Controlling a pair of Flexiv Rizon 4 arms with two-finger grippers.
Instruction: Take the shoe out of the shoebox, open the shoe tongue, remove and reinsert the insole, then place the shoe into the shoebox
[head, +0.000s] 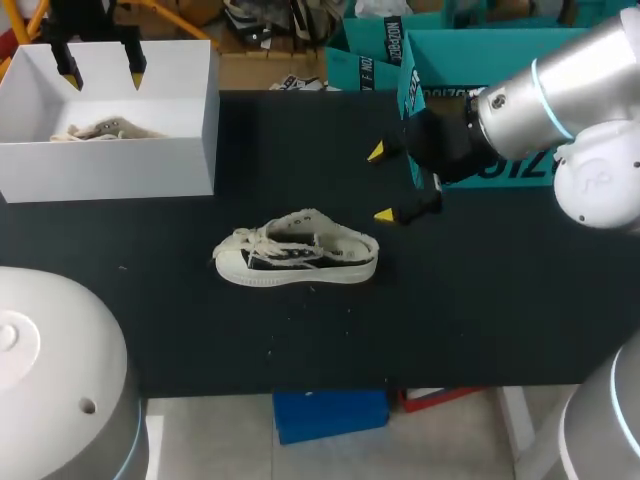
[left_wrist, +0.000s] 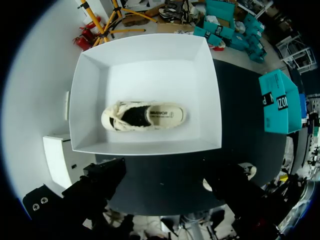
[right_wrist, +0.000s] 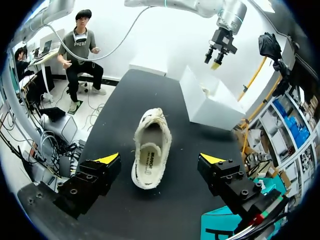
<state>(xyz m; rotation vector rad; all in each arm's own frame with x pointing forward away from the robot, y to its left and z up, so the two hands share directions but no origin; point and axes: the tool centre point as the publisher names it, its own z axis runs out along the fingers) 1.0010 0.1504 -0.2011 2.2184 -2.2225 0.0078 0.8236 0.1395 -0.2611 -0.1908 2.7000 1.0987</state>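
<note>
Lying upright on the black table (head: 470, 310), the cream canvas sneaker with a black side panel (head: 298, 262) points its toe toward my left. The right gripper (head: 380, 183) hangs just past its heel, fingers spread wide and touching nothing. In the right wrist view the heel sits ahead, between the two yellow tips (right_wrist: 107, 159). A small dark printed tag (right_wrist: 149, 163) marks the insole (right_wrist: 151, 142), its print too small to make out. The left gripper (head: 103, 78), also spread, hovers over the white cardboard shoebox (head: 110, 180), where a second cream sneaker (left_wrist: 145, 115) lies.
</note>
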